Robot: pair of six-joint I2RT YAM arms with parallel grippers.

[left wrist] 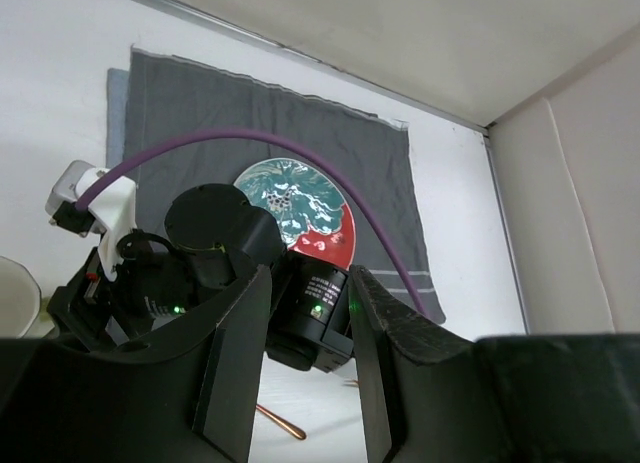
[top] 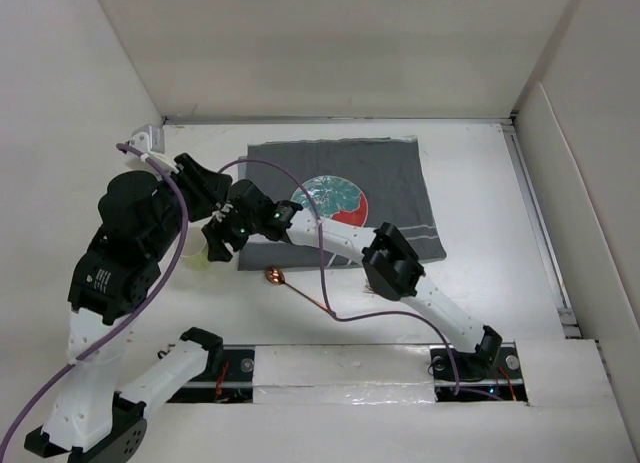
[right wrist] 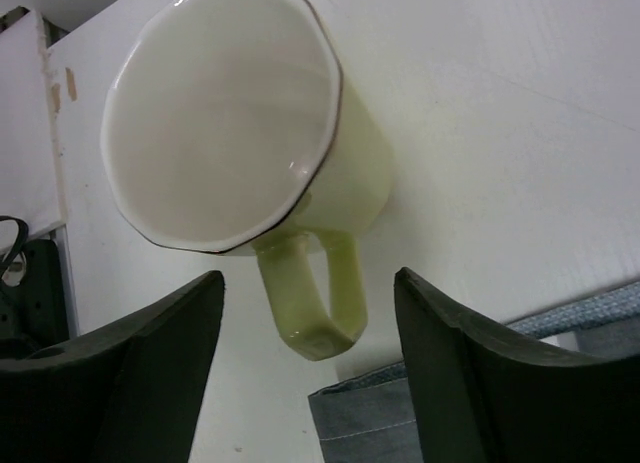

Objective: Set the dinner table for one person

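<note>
- The white counter (top: pixel 480 183) is the big flat top that fills most of the top view. It has white walls around it, and everything else sits on it.
- A dark grey placemat (top: pixel 400 183) with thin pale stripes lies flat on the far middle part of the counter.
- A round plate (top: pixel 335 198) sits in the middle of the placemat. It is green and white with a red part. The right arm hides a bit of it.
- A pale yellow mug (right wrist: pixel 225 113) stands upright on the counter, just beside the left near corner of the placemat. It is empty and has a dark line round its rim.
- The right gripper (right wrist: pixel 305 283) is just right of the mug, at its handle. Its fingers are apart, and the mug's handle shows between them in the wrist view.
- The left gripper (left wrist: pixel 308 283) is up in the air, close to the right gripper. Its fingers are apart too, with nothing held.
- A copper-coloured spoon (top: pixel 275 275) lies on the counter, near the front edge of the placemat.
- A purple cable (top: pixel 322 273) loops over the placemat and the right arm.
</note>
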